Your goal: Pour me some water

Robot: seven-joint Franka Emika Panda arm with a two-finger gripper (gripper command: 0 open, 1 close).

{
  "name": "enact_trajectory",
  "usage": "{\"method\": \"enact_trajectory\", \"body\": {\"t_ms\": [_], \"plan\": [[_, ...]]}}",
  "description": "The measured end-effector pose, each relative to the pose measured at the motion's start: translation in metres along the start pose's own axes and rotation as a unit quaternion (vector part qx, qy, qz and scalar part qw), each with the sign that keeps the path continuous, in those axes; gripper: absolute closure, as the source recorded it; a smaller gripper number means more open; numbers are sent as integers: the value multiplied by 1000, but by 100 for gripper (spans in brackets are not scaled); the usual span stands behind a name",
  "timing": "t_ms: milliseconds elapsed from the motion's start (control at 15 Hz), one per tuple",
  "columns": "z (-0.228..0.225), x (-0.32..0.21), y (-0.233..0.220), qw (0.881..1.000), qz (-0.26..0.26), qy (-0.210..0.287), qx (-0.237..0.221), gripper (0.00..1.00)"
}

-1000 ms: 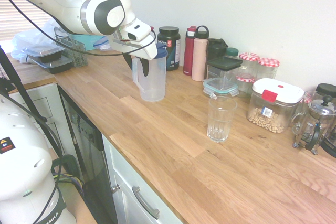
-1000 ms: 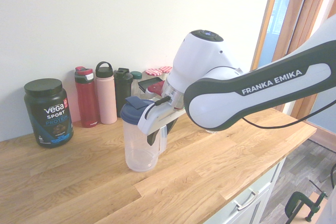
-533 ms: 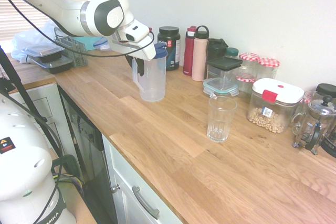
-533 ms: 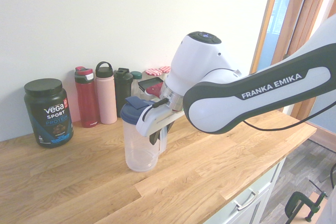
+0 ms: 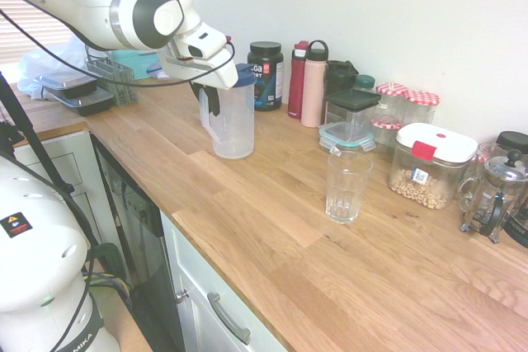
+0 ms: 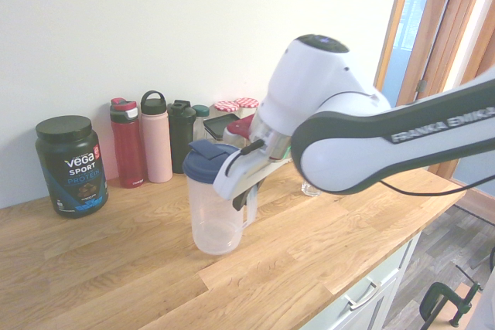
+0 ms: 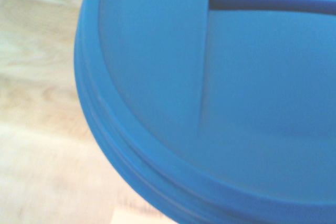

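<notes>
The gripper [image 5: 213, 98] is clamped on the handle of the clear plastic pitcher [image 5: 232, 121], which sits on the wooden surface [image 5: 272, 228], well apart from the empty glass [image 5: 346, 185] to its right. The pitcher looks light and stiff with smooth, slippery walls, so the handle is the sound hold. Its blue lid [image 7: 220, 93] fills the wrist view, and whether any water is inside is hard to tell.

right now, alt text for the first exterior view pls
A white robot arm's gripper is shut on the handle of a clear jug with a blue lid on a wooden counter. An empty glass stands apart from it; bottles and jars line the wall.
</notes>
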State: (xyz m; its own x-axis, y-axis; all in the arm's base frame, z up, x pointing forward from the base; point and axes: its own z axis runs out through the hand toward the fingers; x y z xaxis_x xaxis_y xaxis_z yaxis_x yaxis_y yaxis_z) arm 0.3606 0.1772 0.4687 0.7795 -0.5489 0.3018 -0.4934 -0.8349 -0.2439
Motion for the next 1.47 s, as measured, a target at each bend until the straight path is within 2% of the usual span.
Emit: {"method": "enact_trajectory", "body": {"t_ms": [200,333,467,600,800,933,1067,1200,1333,1467], "plan": [[-46,-1,41,999,-31,-5,-8,100],[-66,12,86,998,-57,-5,-22,100],[-84,29,134,997,-77,-12,-10,100],[-109,45,192,996,-84,-27,2,100],[-138,47,306,992,-107,-63,24,100],[-152,44,374,990,-120,-61,30,100],[-165,55,420,992,-117,-49,21,100],[-163,84,433,993,-105,-49,3,100],[-152,124,423,993,-101,-59,-26,100],[-151,164,401,989,-110,-70,-77,100]]}}
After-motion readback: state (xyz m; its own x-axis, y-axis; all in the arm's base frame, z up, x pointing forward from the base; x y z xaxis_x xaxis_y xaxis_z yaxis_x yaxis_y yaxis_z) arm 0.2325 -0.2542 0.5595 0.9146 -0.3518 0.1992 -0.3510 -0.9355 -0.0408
